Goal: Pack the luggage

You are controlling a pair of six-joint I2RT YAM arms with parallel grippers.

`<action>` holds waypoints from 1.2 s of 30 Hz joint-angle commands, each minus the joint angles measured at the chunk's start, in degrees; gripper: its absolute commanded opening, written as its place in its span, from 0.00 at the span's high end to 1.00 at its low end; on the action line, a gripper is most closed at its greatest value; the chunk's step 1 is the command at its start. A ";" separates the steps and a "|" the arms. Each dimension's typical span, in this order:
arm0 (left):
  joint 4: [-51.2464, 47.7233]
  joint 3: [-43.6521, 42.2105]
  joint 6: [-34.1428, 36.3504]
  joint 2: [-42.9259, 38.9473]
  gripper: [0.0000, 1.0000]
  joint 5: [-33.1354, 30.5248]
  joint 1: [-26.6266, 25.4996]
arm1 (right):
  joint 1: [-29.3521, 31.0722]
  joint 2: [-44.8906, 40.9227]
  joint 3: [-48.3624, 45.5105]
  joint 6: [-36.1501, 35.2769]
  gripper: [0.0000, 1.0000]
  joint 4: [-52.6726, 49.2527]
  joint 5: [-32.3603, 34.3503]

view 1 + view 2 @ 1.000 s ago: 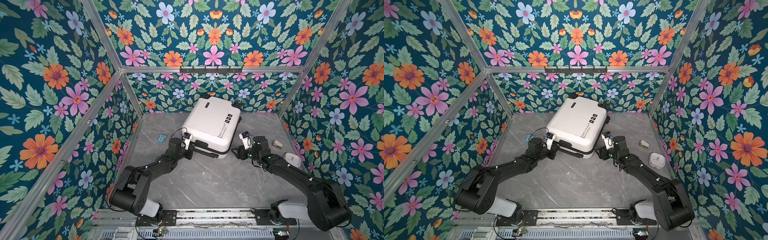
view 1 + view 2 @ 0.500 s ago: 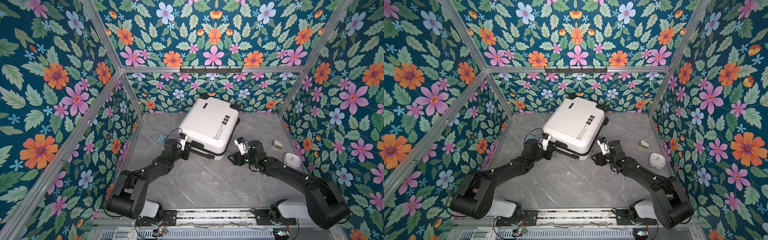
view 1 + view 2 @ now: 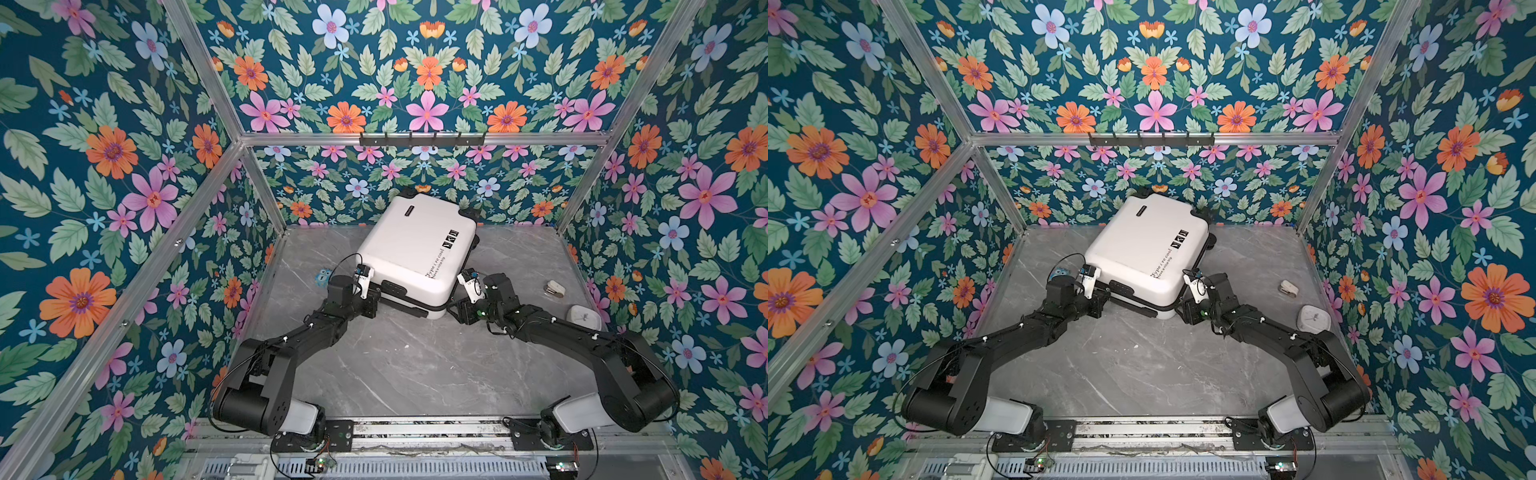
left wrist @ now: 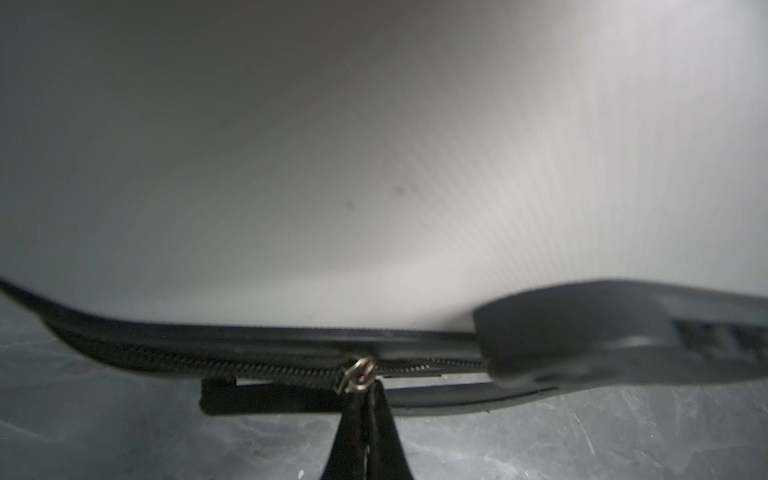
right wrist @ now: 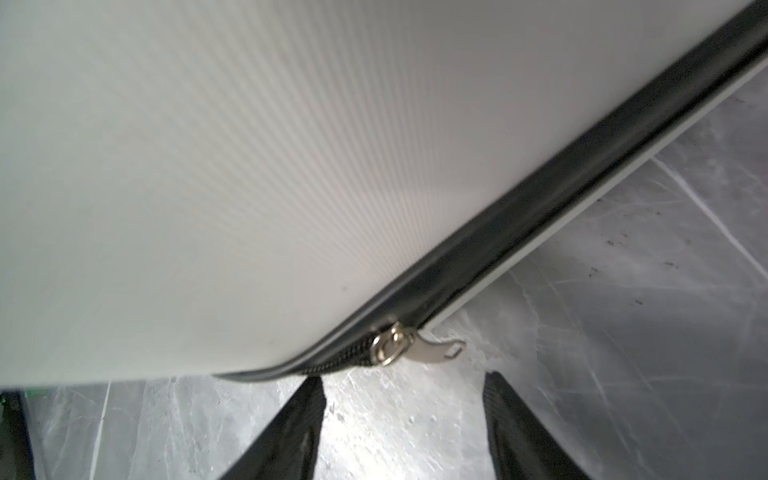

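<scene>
- The luggage [image 3: 415, 249] lies closed on the grey floor [image 3: 395, 365], just above the centre of both top views
- Left gripper [image 4: 365, 392], lower centre of its wrist view, is pinched tight on a zipper slider [image 4: 356, 374]
- Right gripper [image 5: 403, 380] stands parted just below a silver pull tab [image 5: 436, 351], not touching it

The walls [image 3: 104, 166] carry a deep teal print of orange, pink and pale blue flowers among green leaves. They are edged by silver metal bars [image 3: 199, 70], with a black hook rail [image 3: 422, 139] at the far side, and the table [image 3: 415, 374] is grey marble with thin pale veins. The luggage [image 3: 415, 245] has a white, finely ribbed shell with black printed text and black handles. It also has a black zipper band [image 5: 540, 199], a silver left zipper pull [image 4: 356, 375] and a silver right zipper pull [image 5: 415, 347]. The left arm [image 3: 299, 338] and right arm [image 3: 582, 340] are black with white housings near their bases, a small blue thing [image 3: 322, 277] lies at the left, and a rounded white thing [image 3: 584, 316] lies at the right.
</scene>
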 commanded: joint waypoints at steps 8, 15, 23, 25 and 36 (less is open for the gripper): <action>-1.58 0.51 -0.35 0.36 1.00 -1.58 0.91 | 0.26 3.97 2.35 -3.41 0.49 5.68 3.07; -1.82 0.50 -0.41 0.38 1.00 -1.48 1.16 | 0.26 4.53 2.91 -4.99 0.61 6.65 3.92; -2.04 0.59 -0.53 0.47 1.00 -1.09 1.30 | 0.25 3.90 3.11 -7.09 0.65 7.44 1.32; -2.08 0.73 -0.60 0.46 1.00 -0.74 1.30 | 0.23 3.98 3.38 -7.79 0.69 7.01 -0.53; -2.26 1.08 -0.37 0.35 1.00 -0.43 1.39 | 1.43 2.95 4.30 -12.21 0.53 2.75 -3.98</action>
